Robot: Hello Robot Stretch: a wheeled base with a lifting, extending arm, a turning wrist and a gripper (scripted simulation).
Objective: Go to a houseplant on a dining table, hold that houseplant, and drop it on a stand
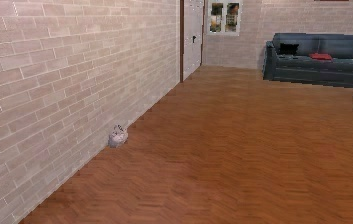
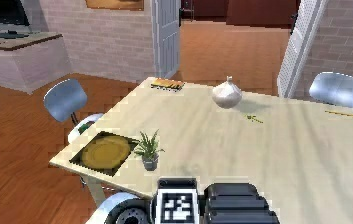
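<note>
One houseplant [image 2: 149,148]: spiky green leaves in a little grey pot [image 2: 150,161], standing near the corner of the dining surface [image 2: 284,150]. It's just beside a dark mat [image 2: 81,158] with one golden plate [image 2: 106,152] on it. One white vase [image 2: 225,93] sits further back. The gripper [image 2: 132,213] is down at the bottom edge, and I can't tell if it's holding anything.

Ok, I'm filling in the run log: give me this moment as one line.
stage: beside dining table | houseplant: upright on table, next to dark mat | gripper: low at arm side view's bottom edge, hold cannot be told
</note>
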